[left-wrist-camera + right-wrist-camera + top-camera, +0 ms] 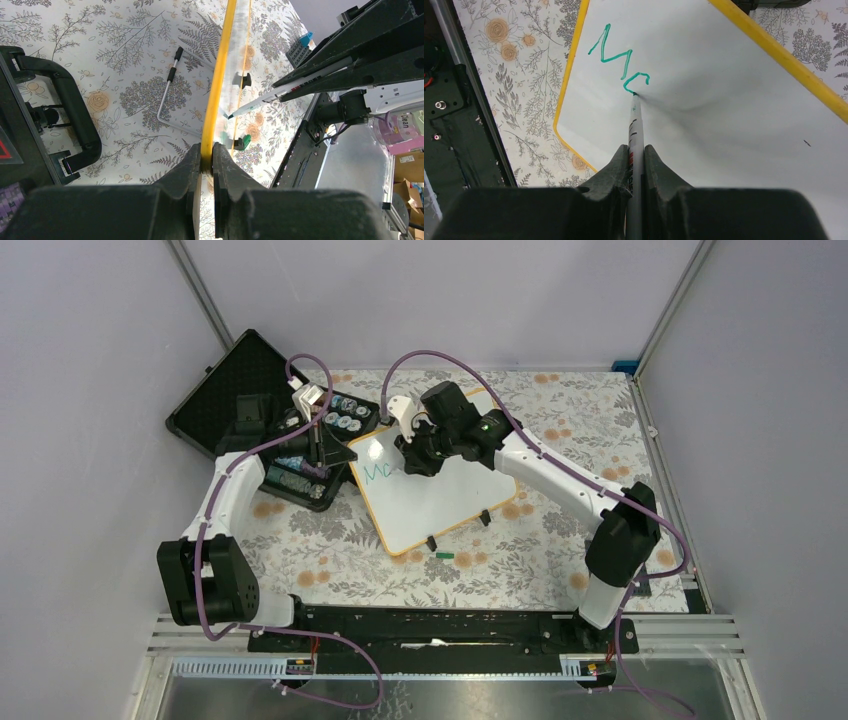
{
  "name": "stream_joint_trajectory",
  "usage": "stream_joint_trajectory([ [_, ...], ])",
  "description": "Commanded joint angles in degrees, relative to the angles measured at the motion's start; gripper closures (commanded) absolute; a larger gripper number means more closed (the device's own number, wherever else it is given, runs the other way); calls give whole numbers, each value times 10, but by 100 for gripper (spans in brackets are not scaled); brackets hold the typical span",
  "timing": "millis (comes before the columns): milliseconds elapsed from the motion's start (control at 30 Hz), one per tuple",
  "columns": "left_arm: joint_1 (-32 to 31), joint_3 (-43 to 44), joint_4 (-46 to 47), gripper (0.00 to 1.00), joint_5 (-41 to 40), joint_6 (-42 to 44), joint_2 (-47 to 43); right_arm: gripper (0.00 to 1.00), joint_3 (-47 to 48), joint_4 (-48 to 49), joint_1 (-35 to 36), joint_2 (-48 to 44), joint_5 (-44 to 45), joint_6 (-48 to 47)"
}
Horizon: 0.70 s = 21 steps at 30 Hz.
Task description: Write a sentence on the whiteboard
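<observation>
Near the middle of the table [560,540], the whiteboard [440,505] lies skewed, with its two black clip feet on the near edge and the open black case [225,390] just off its left corner. The left gripper [207,150] is clenched on the board's yellow rim at that left corner. It pinches the rim alone, which should pin the board against sliding. The right gripper [636,150] grasps a green marker [636,117], whose barrel runs straight out between the fingers. The tip touches the surface at the end of an open curve.

Of the sentence [621,60] only an "M" and that unfinished curve are down, close to the board's left corner, so the writing looks barely begun. The step in hand appears to be closing the second letter.

To do it well, I would press lightly and evenly. The marker meets the board at a steep angle, so a hard push could flatten the tip or slide the barrel back in its grip. Small strokes from the wrist should bring the loop round to its own start. A long sideways drag might swing the board about the left clamp — the only hold on it. The "M" is large, so later letters had better shrink a little and follow a line along the far rim if two lines are to fit.
</observation>
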Motion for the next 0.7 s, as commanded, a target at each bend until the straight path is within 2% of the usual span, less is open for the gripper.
stream_joint_trajectory([
  [0,-6,-4,16,100,-8,23,-18,100,21,5,-14,-14,57,-16],
  [667,-6,-6,17,100,-8,25,-20,100,62,-11,-5,8,20,-1],
])
